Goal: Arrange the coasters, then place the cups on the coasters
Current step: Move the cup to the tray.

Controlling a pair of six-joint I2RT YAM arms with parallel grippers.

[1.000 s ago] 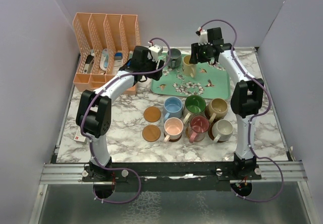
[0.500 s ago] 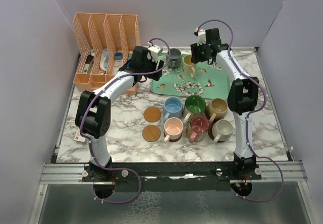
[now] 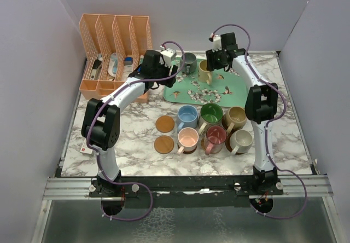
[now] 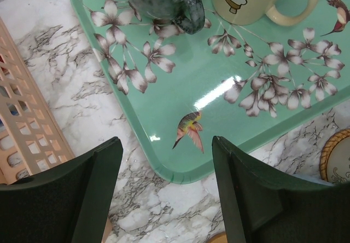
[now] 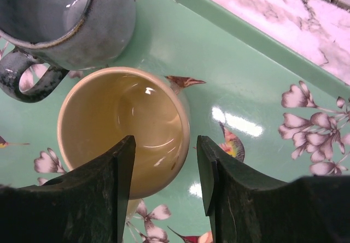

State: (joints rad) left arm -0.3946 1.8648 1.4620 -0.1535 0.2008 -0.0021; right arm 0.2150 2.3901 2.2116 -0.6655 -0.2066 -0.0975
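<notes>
Right wrist view has the right claw (image 5: pixel 165 142) open astride the wall of the cream cup (image 5: pixel 117 117) — one finger over its hollow, one outside — likely to pinch the rim and lift. That cup stands beside the grey cup (image 5: pixel 82 29) on the teal tray (image 5: pixel 235 57) at the surface's far edge. The left claw (image 4: pixel 167 144) hangs open, empty, over the tray's left end. Only the top external view shows two bare coasters (image 3: pixel 164 124) left of six seated cups (image 3: pixel 211 113)

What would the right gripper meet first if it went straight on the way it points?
Most likely the yellow cup on the teal tray; the right gripper has its open fingers straddling the cup's wall. The gap above it is hard to judge.
</notes>
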